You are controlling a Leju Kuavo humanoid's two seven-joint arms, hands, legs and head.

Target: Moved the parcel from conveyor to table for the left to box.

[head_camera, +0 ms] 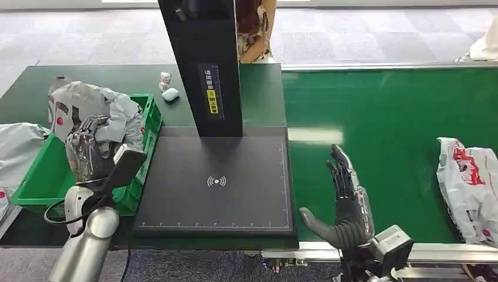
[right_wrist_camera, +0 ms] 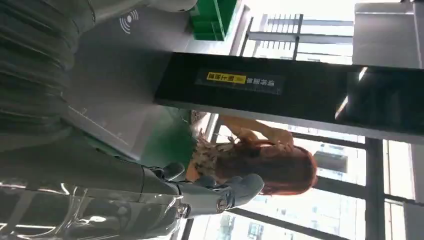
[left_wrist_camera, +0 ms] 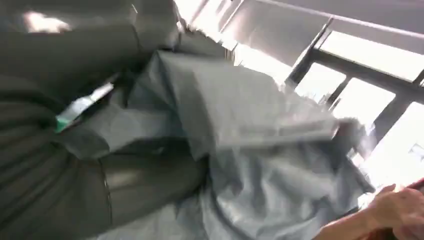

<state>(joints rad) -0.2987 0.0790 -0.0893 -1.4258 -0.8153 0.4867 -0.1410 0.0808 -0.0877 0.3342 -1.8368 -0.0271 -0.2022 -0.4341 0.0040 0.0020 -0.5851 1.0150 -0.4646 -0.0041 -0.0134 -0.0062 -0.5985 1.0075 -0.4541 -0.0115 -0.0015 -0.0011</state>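
A crumpled grey parcel (head_camera: pixel 97 108) lies over the far end of the green crate (head_camera: pixel 35 182) on the left of the table. My left hand (head_camera: pixel 88 154) grips its near side, with its fingers curled into the plastic. In the left wrist view the grey parcel (left_wrist_camera: pixel 260 150) lies close against my left hand (left_wrist_camera: pixel 60 165). My right hand (head_camera: pixel 347 202) stands upright and empty over the near edge of the green conveyor (head_camera: pixel 382 117), fingers spread; the right wrist view has my right hand (right_wrist_camera: pixel 150 195) with nothing in it. A white parcel (head_camera: pixel 470 188) with red print lies on the conveyor at the far right.
A black scan pad (head_camera: pixel 217 182) with a tall black post (head_camera: pixel 205 64) sits between crate and conveyor. A small white case (head_camera: pixel 170 94) lies behind the crate. Another grey bag (head_camera: pixel 17 147) lies left of the crate. A person (head_camera: pixel 255 29) stands behind the post.
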